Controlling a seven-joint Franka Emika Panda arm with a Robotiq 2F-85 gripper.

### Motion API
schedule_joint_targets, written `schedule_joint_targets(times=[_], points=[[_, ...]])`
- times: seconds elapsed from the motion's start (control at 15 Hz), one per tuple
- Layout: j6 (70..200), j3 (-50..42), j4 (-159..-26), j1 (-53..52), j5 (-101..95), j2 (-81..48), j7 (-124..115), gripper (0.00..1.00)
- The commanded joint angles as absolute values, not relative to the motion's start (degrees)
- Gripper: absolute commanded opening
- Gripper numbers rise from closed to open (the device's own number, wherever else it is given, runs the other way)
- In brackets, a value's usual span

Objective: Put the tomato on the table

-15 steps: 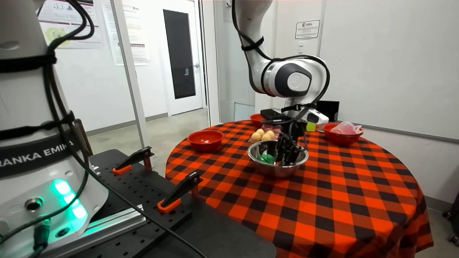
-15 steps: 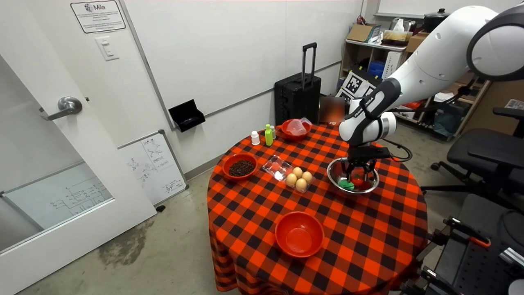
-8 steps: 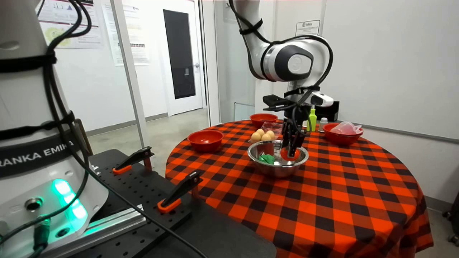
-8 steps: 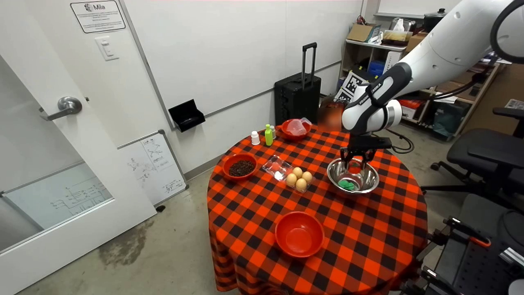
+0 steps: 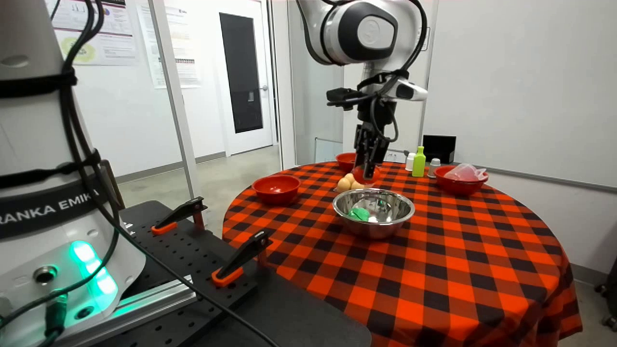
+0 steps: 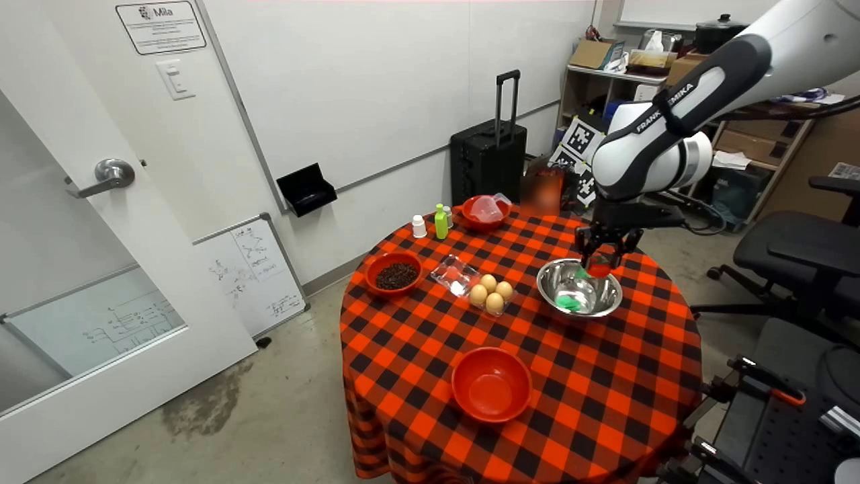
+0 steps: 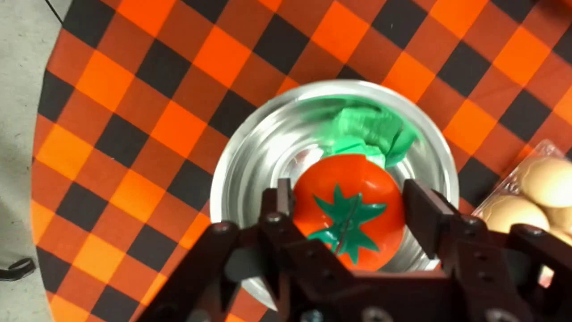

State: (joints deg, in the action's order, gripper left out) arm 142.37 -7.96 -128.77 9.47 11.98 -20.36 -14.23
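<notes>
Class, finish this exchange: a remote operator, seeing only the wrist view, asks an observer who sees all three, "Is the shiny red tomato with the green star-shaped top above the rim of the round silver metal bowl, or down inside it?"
Observer: In an exterior view the tomato is above the rim of the silver bowl.
Operator: What stands outside my picture?
Observer: A round red bowl holding small dark pieces.
Operator: Is there anything upright out there?
Observer: Yes, a lime-green bottle stands near the far edge of the round, red-and-black checked table.
</notes>
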Motion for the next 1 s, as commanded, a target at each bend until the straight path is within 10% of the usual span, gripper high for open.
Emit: schedule_joint_targets(times=[0.0,0.93], points=[[139.3,-6.6,-140.5,7.9,11.0,-8.1,-9.0,0.37],[139.1,1.8,-148.1,-1.6,0.6,-8.9,-2.7,0.37]])
